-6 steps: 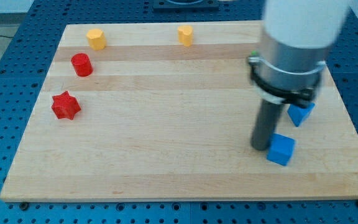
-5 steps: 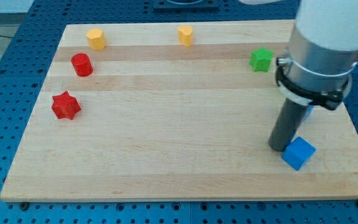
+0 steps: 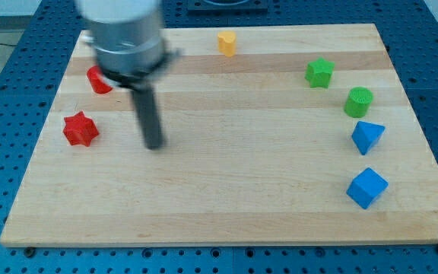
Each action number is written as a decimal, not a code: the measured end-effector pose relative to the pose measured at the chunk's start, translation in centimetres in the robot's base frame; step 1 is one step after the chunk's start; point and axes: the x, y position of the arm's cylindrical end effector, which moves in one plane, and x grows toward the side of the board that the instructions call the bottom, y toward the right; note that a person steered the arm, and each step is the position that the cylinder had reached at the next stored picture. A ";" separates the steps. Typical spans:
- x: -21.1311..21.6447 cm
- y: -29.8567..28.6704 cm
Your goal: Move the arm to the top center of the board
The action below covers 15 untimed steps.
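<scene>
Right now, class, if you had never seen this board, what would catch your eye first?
The big arm with its dark rod stands out at the view's left, my tip moving just over bare wood just right of the red star. Next, a curved row of blocks down the view's right: green star, green cylinder, blue triangle, blue cube. A lone yellow block sits at top centre.

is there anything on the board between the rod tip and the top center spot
Nothing visible blocks it. My tip is at the view's left, right of the red star block. The wooden board is bare up to the top centre; the small yellow block there sits at the top edge.
</scene>
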 end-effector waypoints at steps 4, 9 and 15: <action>-17.0 -7.3; -25.2 -8.3; -25.9 15.4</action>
